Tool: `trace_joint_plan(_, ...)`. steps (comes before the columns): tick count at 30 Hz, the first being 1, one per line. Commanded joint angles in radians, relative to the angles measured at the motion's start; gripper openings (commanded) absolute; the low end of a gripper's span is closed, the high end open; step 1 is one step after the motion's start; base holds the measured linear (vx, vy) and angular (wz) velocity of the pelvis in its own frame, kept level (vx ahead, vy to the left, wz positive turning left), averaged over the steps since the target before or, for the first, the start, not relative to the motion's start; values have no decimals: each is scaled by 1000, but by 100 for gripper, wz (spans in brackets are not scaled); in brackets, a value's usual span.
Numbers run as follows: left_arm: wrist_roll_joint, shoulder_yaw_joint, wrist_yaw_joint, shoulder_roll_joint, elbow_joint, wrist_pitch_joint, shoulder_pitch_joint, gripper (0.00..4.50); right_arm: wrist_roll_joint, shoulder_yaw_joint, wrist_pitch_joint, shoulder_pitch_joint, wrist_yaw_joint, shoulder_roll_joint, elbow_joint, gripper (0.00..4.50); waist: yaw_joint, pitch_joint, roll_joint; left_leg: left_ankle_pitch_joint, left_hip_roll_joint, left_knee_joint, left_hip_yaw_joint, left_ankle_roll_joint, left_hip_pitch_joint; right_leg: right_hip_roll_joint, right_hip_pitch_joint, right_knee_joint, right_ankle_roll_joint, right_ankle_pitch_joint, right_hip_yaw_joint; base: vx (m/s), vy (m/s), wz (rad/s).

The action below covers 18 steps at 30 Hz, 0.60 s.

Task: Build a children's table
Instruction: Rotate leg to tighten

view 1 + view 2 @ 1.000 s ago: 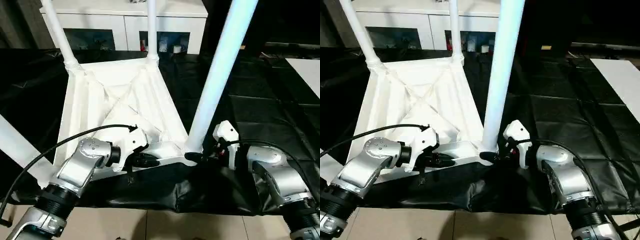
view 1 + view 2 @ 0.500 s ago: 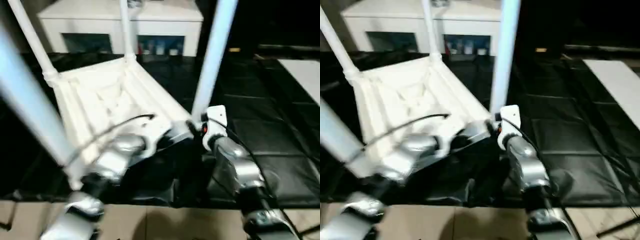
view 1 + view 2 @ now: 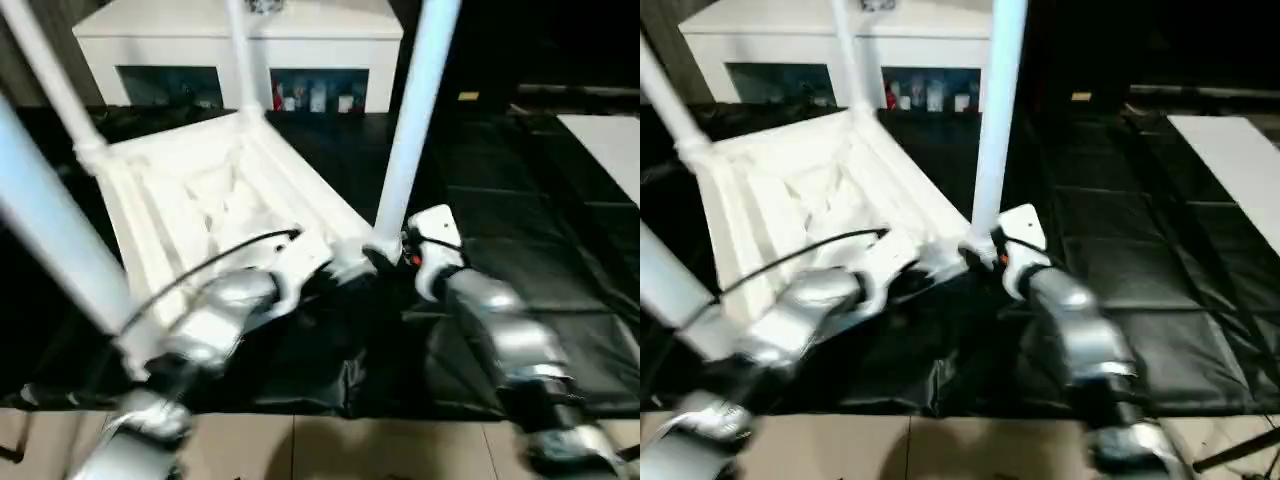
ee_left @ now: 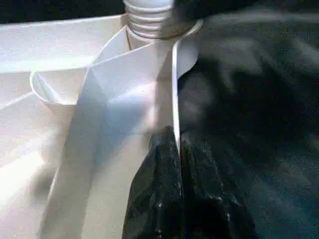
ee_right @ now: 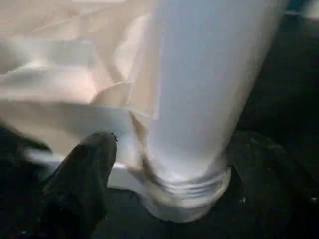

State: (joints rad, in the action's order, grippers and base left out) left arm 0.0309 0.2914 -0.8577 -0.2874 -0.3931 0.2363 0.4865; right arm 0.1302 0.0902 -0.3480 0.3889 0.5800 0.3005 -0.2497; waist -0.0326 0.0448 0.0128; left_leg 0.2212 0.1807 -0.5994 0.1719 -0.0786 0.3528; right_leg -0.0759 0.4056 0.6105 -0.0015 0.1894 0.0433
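The tabletop (image 3: 215, 215) lies upside down on the black cloth (image 3: 560, 230), ribbed underside up, its long axis running from the near edge back toward the white cabinet (image 3: 240, 45). All four legs stand in their corner sockets and point upward: the near-right leg (image 3: 408, 125) rises almost straight, the far-right leg (image 3: 240, 55) and far-left leg (image 3: 50, 80) lean slightly, and the near-left leg (image 3: 55, 240) slants up and outward past the picture's left side.

The left gripper (image 4: 178, 149) is clamped on the tabletop's thin near rim, one black finger on each side of that edge, just beside the near-right socket. The right gripper (image 5: 169, 164) straddles the base of the near-right leg, its fingers (image 5: 82, 179) set wide on either side of the tube right at the threaded collar; contact with the tube cannot be judged.

To the right of the tabletop the cloth stretches bare toward a flat white board (image 3: 605, 145). The near rim sits close to the cloth's front edge, with tiled floor (image 3: 330, 450) below.
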Motion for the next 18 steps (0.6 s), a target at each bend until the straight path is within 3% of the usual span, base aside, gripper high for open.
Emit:
trace_joint_plan(1,-65,23,-150,-30,56,-42,-29,0,30,15,0,-13,132,44,42,391,-3,-58,-11,79,41,67,-7,98,7,-58,-54,-66,-234,117,-43,0,0,0)
trace_joint_plan(2,-83,31,-201,-52,73,-33,-43,0,25,37,21,-28,193,81,52,391,-7,-59,-6,71,41,65,-5,111,5,-55,-54,-59,-261,63,-40,0,0,0)
trace_joint_plan(3,-116,41,-273,-83,101,2,-59,0,19,71,39,-49,273,136,64,391,-6,-59,-13,70,43,64,-4,116,5,-55,-54,-58,-266,49,-40,0,0,0)
trace_joint_plan(7,-149,51,-342,-113,132,36,-72,0,31,100,27,-63,347,182,65,391,-14,-58,-11,44,44,62,-2,139,2,-58,-55,-50,-294,3,-41,0,0,0)
trace_joint_plan(13,-145,49,-352,-121,134,25,-67,0,42,120,30,-60,407,186,51,391,-19,-55,-15,95,44,66,-2,107,-2,-61,-56,-60,-280,101,-42,0,0,0)
trace_joint_plan(18,-140,36,-343,-119,116,24,-51,0,43,121,37,-59,415,192,40,355,-21,-56,-16,80,43,65,-2,98,0,-59,-58,-57,-272,85,-42,0,0,0)
